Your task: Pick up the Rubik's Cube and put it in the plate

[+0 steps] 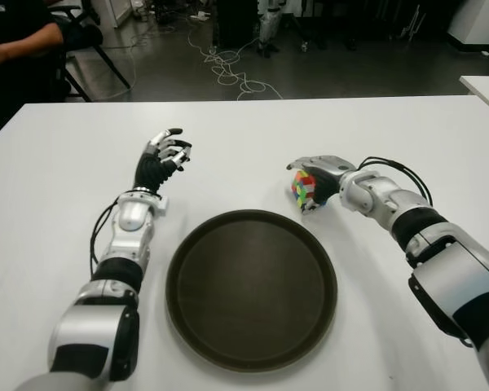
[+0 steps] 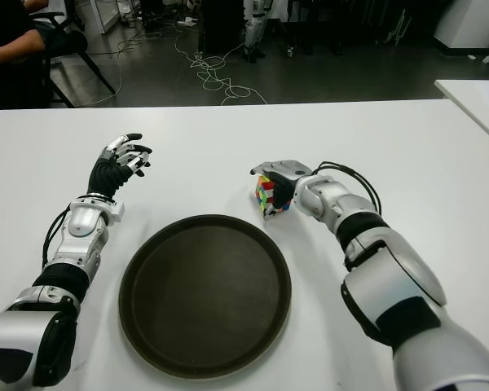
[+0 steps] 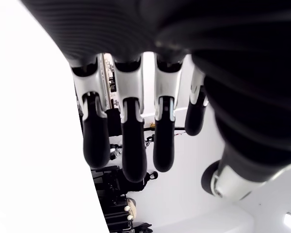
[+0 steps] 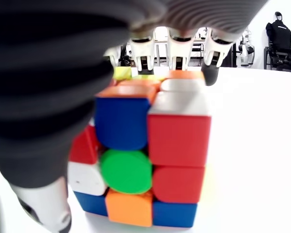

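Where the eye views look down, a white surface (image 1: 253, 130) fills the foreground, with a dark grey floor beyond it carrying loose white cables (image 1: 228, 73), chair legs, and a seated person's arm (image 1: 16, 45) at the far left corner; a second white table edge (image 1: 485, 85) shows at the far right. Item: a round dark plate (image 1: 251, 288), near the surface's front edge, between the two arms. Item: the Rubik's Cube (image 1: 303, 188), just beyond the plate's far right rim and apart from it, inside the right hand (image 1: 316, 183), whose fingers arch over the cube's top while the forearm reaches in from the right. Item: the left hand (image 1: 165, 155), left of the plate and beyond its rim, raised with palm turned inward, fingers loosely spread and holding nothing. As the left wrist view has it, four dark fingers (image 3: 131, 145) hang straight and parted over the white surface, the thumb (image 3: 233, 170) apart from them, nothing between. As the right wrist view has it, the cube (image 4: 150, 150) sits on the white surface close against the palm, red, blue, green, orange and white tiles facing the camera, with fingertips (image 4: 211, 73) curled over its far upper edge and the thumb off to its left, the hand still open around it.
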Robot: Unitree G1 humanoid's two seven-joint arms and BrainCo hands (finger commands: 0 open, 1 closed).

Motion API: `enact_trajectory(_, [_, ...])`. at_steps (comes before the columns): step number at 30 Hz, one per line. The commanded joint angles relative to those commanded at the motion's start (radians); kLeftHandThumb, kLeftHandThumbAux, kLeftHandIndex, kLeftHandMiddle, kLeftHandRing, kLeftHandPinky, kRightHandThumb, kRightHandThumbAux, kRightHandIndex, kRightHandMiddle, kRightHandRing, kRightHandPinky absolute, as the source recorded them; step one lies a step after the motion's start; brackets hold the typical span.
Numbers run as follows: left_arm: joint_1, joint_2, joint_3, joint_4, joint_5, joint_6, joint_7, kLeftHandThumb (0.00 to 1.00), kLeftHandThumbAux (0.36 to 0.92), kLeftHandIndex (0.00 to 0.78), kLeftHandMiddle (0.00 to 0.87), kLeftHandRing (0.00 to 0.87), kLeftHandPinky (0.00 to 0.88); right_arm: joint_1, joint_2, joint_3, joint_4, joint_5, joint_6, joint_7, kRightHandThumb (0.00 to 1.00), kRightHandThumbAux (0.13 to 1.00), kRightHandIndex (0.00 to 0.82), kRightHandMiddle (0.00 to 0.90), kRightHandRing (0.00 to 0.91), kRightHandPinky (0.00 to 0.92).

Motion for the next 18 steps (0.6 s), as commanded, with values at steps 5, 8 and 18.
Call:
enact_trajectory(5, [-0.001,0.0,-0.001,0.002,0.003,0.0,0.004,0.268,0.672,0.24,0.408,0.478,0.54,-0.001,-0.008,-0.004,0.007,0.001,-0.002,-0.006,0.0,0.788,0.121,0.136,0.143,0.118])
enact_trajectory(8, [-0.002,0.002,-0.001,0.006,0.004,0.002,0.004,0.268,0.671,0.235,0.397,0.47,0.539,0.0,-0.01,-0.008,0.005,0.005,-0.009,-0.011,0.0,0.789,0.127,0.144,0.151,0.121])
enact_trajectory(18, [-0.002,0.001,0.0,0.006,0.0,0.003,-0.001,0.279,0.678,0.228,0.409,0.483,0.549,-0.001,-0.015,-0.012,0.004,0.005,-0.011,-0.023,0.0,0.799,0.137,0.161,0.167,0.136])
